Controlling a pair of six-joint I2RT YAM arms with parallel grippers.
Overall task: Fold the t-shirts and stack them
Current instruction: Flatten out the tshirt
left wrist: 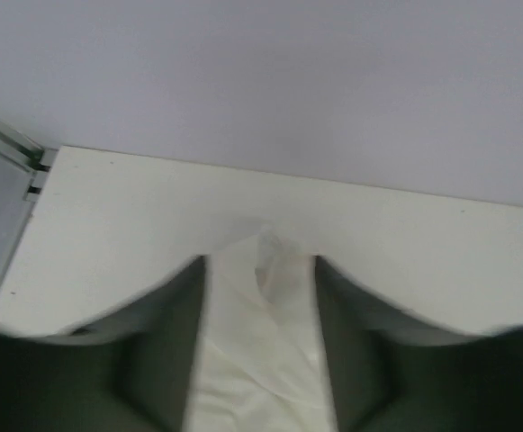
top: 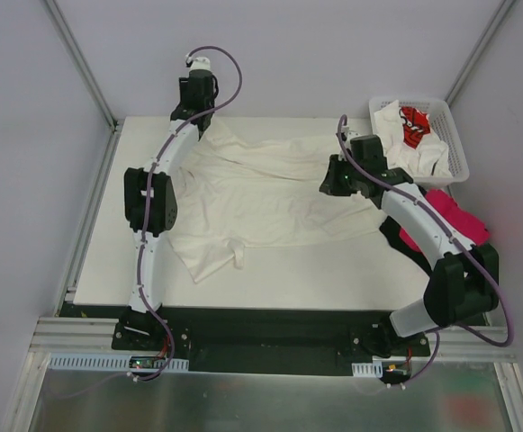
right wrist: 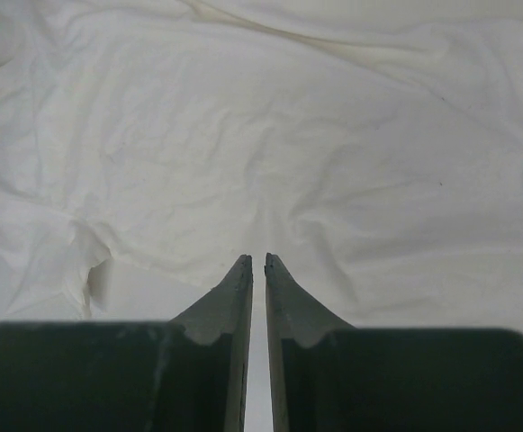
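lying beside the spread cream t-shirt (top: 261,193), a basket (top: 459,153) and pink t-shirt (top: 459,218)

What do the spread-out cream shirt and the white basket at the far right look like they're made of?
Cream shirt: soft knit cloth, probably cotton, with a matte look; it wrinkles and lies limp.
Basket: apparently rigid plastic, smooth white; its lattice walls hold their shape.

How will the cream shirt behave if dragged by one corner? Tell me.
Likely floppy: the cream shirt lies wrinkled and flat. Probably light: the cloth looks thin. Pushed, it would likely bunch up, as its folds suggest.
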